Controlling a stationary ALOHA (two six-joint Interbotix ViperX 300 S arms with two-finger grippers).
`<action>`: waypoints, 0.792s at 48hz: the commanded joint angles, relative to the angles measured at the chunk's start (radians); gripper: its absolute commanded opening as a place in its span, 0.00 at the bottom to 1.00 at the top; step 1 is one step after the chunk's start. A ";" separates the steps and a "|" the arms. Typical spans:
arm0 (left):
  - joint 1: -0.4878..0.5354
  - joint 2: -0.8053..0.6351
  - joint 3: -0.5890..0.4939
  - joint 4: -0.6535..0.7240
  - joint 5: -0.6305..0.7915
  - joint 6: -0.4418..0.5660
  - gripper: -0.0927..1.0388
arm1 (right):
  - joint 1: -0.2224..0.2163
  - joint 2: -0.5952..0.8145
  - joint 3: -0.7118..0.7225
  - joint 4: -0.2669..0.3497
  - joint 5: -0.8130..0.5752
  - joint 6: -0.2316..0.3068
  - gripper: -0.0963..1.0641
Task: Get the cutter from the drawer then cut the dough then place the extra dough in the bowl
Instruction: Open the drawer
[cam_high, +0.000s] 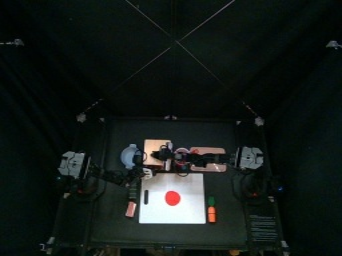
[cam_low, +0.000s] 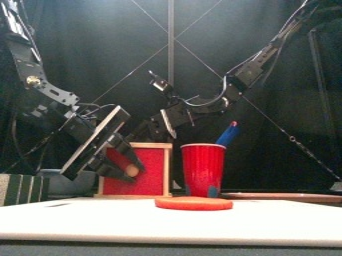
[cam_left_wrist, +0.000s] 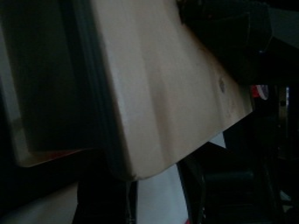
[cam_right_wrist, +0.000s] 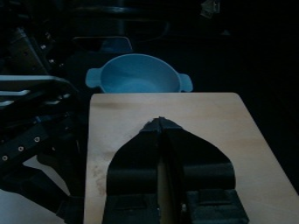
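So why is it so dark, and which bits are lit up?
Top view: black curtains swallow the light; the board and dough stand out most. Front view: board, dough and cup are well lit. Left wrist view: the box has a lit pale face, dark beside it. Right wrist view: box top and bowl are lit, the right gripper a dark shape.

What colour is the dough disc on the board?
Red. The dough shows best in the top view.

A white cutting board (cam_high: 151, 208) lay on the black table (cam_high: 107, 228), toward the front. A red cup (cam_low: 203, 168) stood upright with a blue toy knife (cam_low: 227, 133) sticking out. A small reddish toy (cam_high: 131, 208) lay just left of the board, and a green-ended one (cam_high: 210, 212) lay at its right edge.
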 joint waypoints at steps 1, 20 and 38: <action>-0.005 -0.014 0.000 0.000 0.017 0.002 0.58 | 0.005 0.003 0.003 0.005 0.015 0.002 0.05; -0.075 -0.029 -0.002 -0.003 0.061 -0.002 0.58 | -0.003 0.003 -0.020 0.009 0.034 -0.005 0.05; -0.129 -0.031 -0.009 -0.009 0.077 -0.009 0.58 | -0.017 0.015 -0.046 0.009 0.092 -0.005 0.05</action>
